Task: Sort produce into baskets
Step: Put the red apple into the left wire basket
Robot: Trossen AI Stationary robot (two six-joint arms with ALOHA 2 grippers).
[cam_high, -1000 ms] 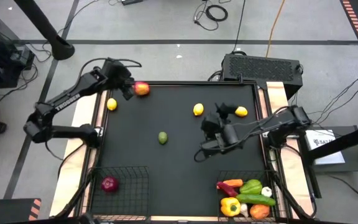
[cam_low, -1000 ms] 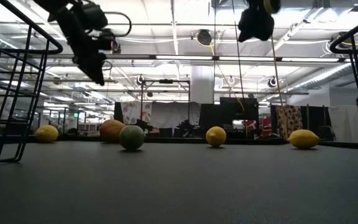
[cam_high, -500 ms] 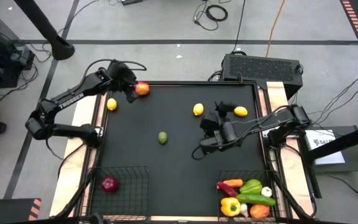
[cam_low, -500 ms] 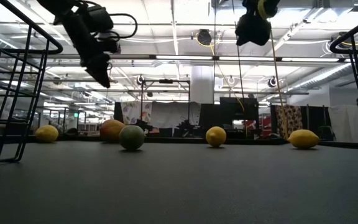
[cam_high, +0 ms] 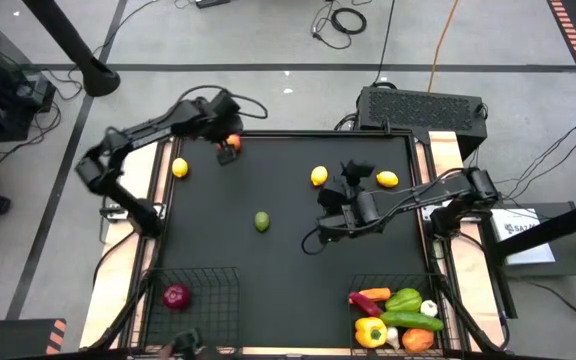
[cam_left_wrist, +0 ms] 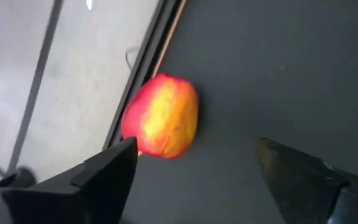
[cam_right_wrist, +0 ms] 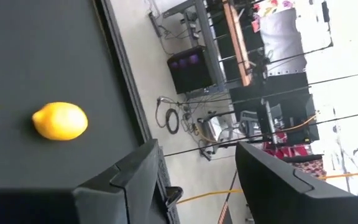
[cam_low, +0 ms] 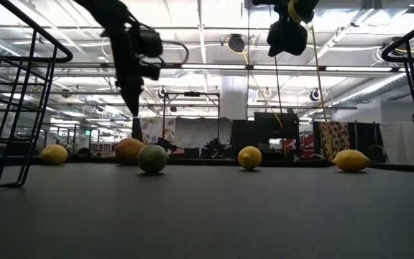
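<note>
A red-and-yellow apple [cam_left_wrist: 161, 117] lies on the black table by its far edge, left of centre; it also shows in the high view [cam_high: 234, 141] and the low view [cam_low: 129, 150]. My left gripper [cam_left_wrist: 197, 180] is open above it, fingers pointing down, apart from the apple [cam_low: 133, 101]. My right gripper [cam_high: 352, 180] is open and empty, raised over the table between two lemons [cam_high: 319, 176] [cam_high: 388, 180]. One more lemon [cam_high: 180, 168] and a green lime [cam_high: 262, 221] lie loose. The left basket [cam_high: 213, 285] holds a purple onion [cam_high: 176, 296]. The right basket [cam_high: 360, 283] holds several vegetables.
A black grilled box [cam_high: 423, 108] stands beyond the table's far edge at the right. Wooden strips [cam_high: 446, 160] run along the table's left and right sides. Both baskets stand at the near edge. Bare black table lies around the lime.
My left gripper has gone toward the table's right and far edge and come over the apple, a little lower, as its arm swung round. My right gripper has drifted slightly toward the table's left. The produce has stayed put.
</note>
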